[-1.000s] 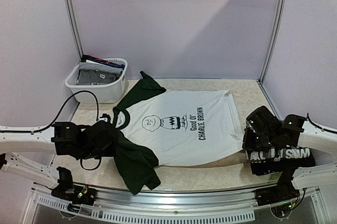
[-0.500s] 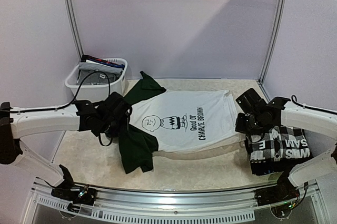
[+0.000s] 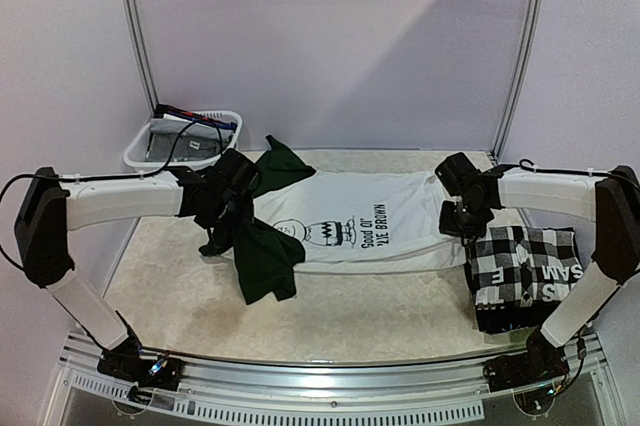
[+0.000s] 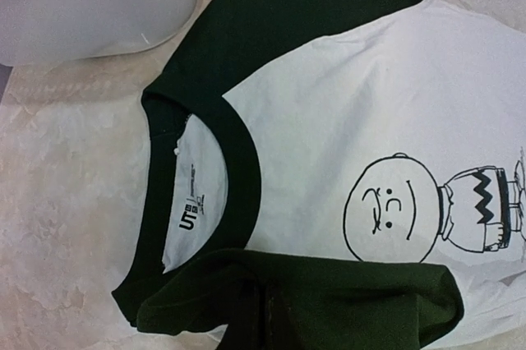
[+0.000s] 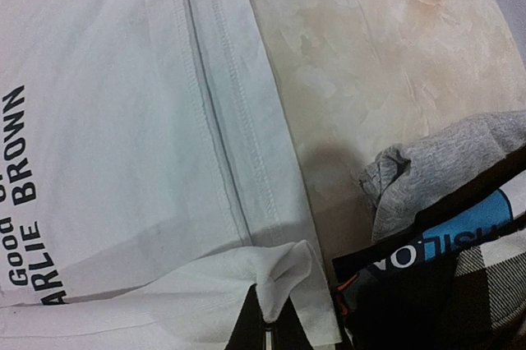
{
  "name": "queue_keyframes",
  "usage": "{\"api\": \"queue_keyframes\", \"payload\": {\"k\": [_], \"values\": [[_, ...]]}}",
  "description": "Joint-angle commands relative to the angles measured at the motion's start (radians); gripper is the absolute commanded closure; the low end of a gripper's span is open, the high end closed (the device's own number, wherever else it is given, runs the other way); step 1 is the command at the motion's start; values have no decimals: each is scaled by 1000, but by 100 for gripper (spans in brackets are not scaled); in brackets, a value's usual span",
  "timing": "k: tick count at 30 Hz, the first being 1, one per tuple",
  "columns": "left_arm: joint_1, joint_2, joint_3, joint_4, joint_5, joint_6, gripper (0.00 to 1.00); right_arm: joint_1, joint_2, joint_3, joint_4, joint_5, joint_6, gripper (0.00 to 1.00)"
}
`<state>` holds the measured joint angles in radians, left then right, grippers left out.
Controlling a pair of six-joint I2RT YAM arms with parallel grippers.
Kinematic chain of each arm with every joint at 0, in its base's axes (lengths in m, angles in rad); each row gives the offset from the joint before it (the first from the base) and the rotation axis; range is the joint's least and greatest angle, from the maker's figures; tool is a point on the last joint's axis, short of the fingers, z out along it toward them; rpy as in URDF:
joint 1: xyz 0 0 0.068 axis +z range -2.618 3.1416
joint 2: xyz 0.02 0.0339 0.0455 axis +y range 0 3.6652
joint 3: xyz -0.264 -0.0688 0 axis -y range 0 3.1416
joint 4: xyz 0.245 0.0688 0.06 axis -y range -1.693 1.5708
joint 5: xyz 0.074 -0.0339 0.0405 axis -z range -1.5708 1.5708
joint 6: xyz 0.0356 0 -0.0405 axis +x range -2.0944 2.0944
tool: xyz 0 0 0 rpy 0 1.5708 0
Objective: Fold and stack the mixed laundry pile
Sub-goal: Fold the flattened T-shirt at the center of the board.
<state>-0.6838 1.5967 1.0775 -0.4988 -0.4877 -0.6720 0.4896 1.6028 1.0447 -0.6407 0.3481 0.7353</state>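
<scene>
Clamping white tee (image 3: 365,238) lying L-R, collar left: L end effector (image 3: 236,214), R end effector (image 3: 461,218)

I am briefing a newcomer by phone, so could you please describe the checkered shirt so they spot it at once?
On the marbled table, look to the right side, where a folded stack sits. The checkered shirt lies on top of it. Its black-and-white squares set it apart from the white T-shirt with dark green sleeves beside it.

Soft, even overhead light. Diagonal shadow across back wall (image 3: 300,46). Faint shadows on desk (image 3: 380,316). Top view slightly soft; 2 wrist views sharper, dark at bottom.
</scene>
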Motion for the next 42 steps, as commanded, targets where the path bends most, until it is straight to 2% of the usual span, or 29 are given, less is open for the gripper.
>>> {"api": "queue_keyframes", "payload": {"k": [1, 8, 18, 19, 22, 24, 26, 29, 31, 36, 42], "values": [[41, 35, 61, 4, 12, 47, 100, -32, 47, 28, -1, 23, -25, 100], [85, 88, 69, -5, 8, 51, 100, -52, 152, 74, -21, 17, -34, 100], [117, 177, 89, 42, 41, 55, 100, -56, 219, 113, -40, 60, -30, 100], [120, 183, 88, 49, 40, 55, 99, -56, 220, 116, -42, 62, -29, 99], [125, 186, 88, 70, 39, 56, 94, -56, 209, 121, -34, 46, -27, 83], [125, 179, 86, 88, 41, 64, 88, -56, 197, 136, -37, 33, -36, 71], [124, 161, 83, 100, 40, 75, 69, -56, 176, 163, -50, 26, -49, 60], [124, 117, 61, 109, 28, 88, 39, -55, 120, 178, -38, -16, -77, 49], [123, 75, 35, 113, 19, 90, 30, -48, 77, 157, 0, -90, -107, 45], [97, -20, -72, 114, 82, 87, 30, 63, 0, 130, 43, -191, -182, 41], [-20, -73, -185, 66, 198, 58, 35, 183, 24, 113, 70, -230, -188, 42]]}}
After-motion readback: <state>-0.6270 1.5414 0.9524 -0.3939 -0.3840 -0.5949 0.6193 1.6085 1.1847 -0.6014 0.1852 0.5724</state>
